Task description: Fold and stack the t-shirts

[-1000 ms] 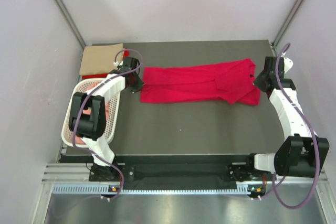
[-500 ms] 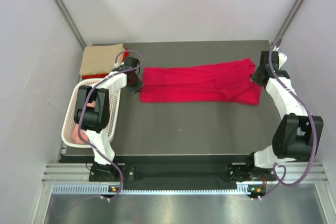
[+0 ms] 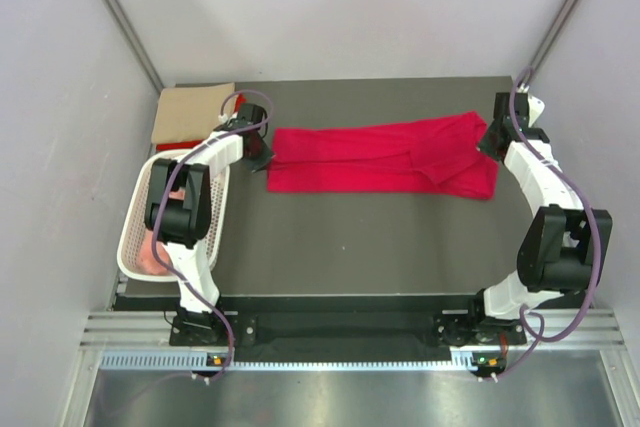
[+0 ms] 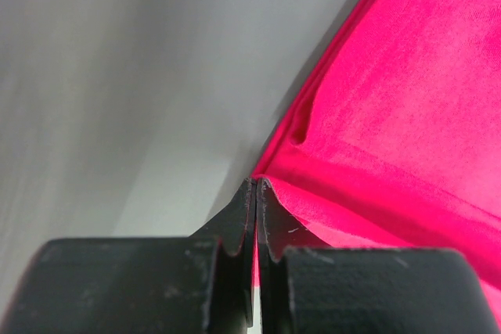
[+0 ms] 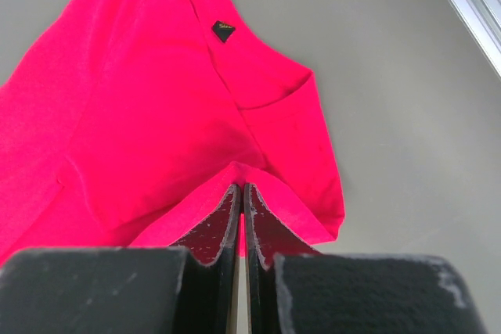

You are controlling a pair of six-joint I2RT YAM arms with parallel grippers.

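Observation:
A bright crimson t-shirt (image 3: 370, 157) lies stretched in a long band across the back half of the table. My left gripper (image 3: 265, 152) is shut on its left end; the left wrist view shows red cloth (image 4: 391, 115) pinched between the closed fingertips of the left gripper (image 4: 256, 182). My right gripper (image 3: 488, 144) is shut on the right end. In the right wrist view the right gripper (image 5: 240, 187) clamps a raised fold of the shirt (image 5: 156, 115), with the dark neck label (image 5: 224, 30) beyond it. A folded tan t-shirt (image 3: 195, 112) lies at the back left corner.
A white mesh basket (image 3: 130, 237) stands at the table's left edge beside the left arm, with salmon pink cloth (image 3: 152, 255) inside. Grey walls close in the back and sides. The dark table surface (image 3: 370, 237) stretches in front of the shirt.
My right arm has shifted a little, with the shirt's right end staying in place. The left arm has shifted slightly, still gripping the left end.

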